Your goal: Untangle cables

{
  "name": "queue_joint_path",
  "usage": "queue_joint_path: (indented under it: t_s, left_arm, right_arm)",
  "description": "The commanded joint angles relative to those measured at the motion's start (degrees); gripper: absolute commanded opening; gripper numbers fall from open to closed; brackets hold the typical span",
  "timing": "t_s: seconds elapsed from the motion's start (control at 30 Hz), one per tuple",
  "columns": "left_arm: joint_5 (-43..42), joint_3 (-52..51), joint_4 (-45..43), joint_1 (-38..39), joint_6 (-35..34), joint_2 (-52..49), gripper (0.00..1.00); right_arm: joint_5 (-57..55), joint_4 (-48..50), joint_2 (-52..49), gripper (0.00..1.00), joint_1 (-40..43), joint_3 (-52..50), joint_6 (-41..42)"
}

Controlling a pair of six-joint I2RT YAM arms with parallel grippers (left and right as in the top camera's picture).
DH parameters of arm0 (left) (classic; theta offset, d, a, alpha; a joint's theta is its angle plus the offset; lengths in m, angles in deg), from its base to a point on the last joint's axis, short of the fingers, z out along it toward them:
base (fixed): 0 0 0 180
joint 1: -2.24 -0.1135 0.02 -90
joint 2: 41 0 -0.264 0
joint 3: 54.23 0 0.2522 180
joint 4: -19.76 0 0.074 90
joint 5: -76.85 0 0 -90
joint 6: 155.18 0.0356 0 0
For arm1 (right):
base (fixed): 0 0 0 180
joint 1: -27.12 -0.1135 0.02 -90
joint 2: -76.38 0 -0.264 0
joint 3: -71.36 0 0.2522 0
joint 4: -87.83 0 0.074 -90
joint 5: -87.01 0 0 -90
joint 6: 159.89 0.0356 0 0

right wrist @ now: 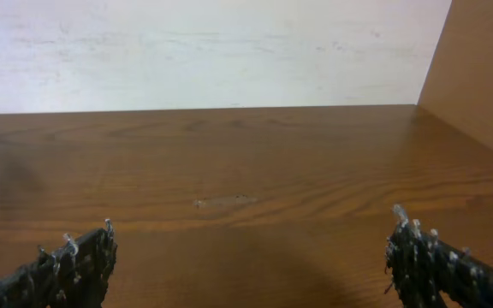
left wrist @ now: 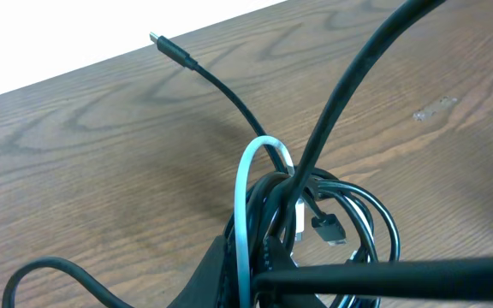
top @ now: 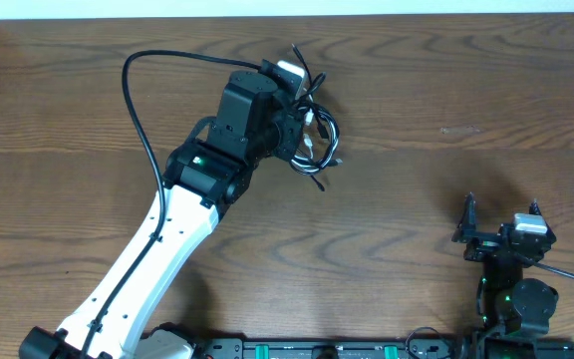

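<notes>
overhead / left hand (top: 302,125): reached out to upper-mid surface (top: 446,80), sitting right on the cables (top: 322,148)
overhead / cables: one knotted bunch, black loops w/ bits of white, poking out on the right of that hand
overhead / right hand (top: 503,224): parked bottom right, well apart from the bunch
overhead / arm wire (top: 138,110): thicker black one, arcs off the left arm
left wrist / cables: bunch fills bottom centre, pulled in tight by the hand
left wrist / white cable (left wrist: 245,197): stands up in a narrow loop
left wrist / black cable (left wrist: 221,85): runs off up-left, plug end (left wrist: 157,39) at the tip
left wrist / small black plug (left wrist: 328,229): inside the black coils
left wrist / left hand state: fingers hidden by the bunch, can't tell if it's clamped
right wrist / right hand state: fingers (right wrist: 80,261) spread wide, nothing btwn them, bare wood below
</notes>
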Motion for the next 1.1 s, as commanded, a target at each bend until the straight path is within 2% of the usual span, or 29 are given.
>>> queue_joint_path:
  t_s: [0.0, 0.17, 0.23, 0.3, 0.4, 0.53, 0.67, 0.83, 0.87, 0.93, 1.07]
  left_arm:
    - [-0.7, 0.2, -0.6, 0.1, 1.9, 0.2, 0.07]
    - [-0.7, 0.2, -0.8, 0.1, 1.8, 0.2, 0.07]
    - [-0.7, 0.2, -0.8, 0.1, 1.8, 0.2, 0.07]
    - [-0.8, 0.2, -1.0, 0.1, 1.4, 0.2, 0.07]
    - [-0.8, 0.2, -1.3, 0.1, -1.4, 0.2, 0.07]
    - [-5.6, 0.2, -2.7, 0.1, -2.1, 0.2, 0.08]
    - [-6.8, 0.2, -3.6, 0.1, -2.1, 0.2, 0.07]
    - [-11.4, 0.2, -3.8, 0.1, -2.3, 0.2, 0.07]
    - [-12.0, 0.2, -3.8, 0.1, -2.3, 0.2, 0.07]
    - [-14.4, 0.2, -3.8, 0.1, -2.3, 0.2, 0.07]
    - [-16.9, 0.2, -4.0, 0.1, -2.3, 0.2, 0.07]
  right_arm:
    - [-1.4, 1.0, 0.3, 0.99, -0.3, -0.1, -1.3]
    - [-1.5, 1.0, 0.3, 0.99, -0.3, -0.1, -1.1]
    - [-0.4, 7.4, 0.3, 0.99, -0.3, -0.1, -1.0]
    - [7.5, 17.3, 0.3, 0.99, -0.3, -0.1, -0.7]
    - [13.3, 25.5, 0.3, 0.99, -0.3, 0.4, -0.6]
    - [15.5, 19.7, -2.3, 0.99, -0.3, 6.0, 1.1]
    - [18.9, 10.3, -13.5, 0.99, -0.3, 17.9, -0.6]
    - [31.5, -1.8, -36.7, 0.99, -0.3, 36.3, -0.7]
    - [33.1, -2.6, -39.0, 0.99, -0.3, 37.7, -0.6]
    - [44.0, -5.5, -50.6, 0.99, -0.3, 44.8, -0.7]
    - [59.2, -2.0, -62.1, 0.99, -0.3, 48.6, -0.6]
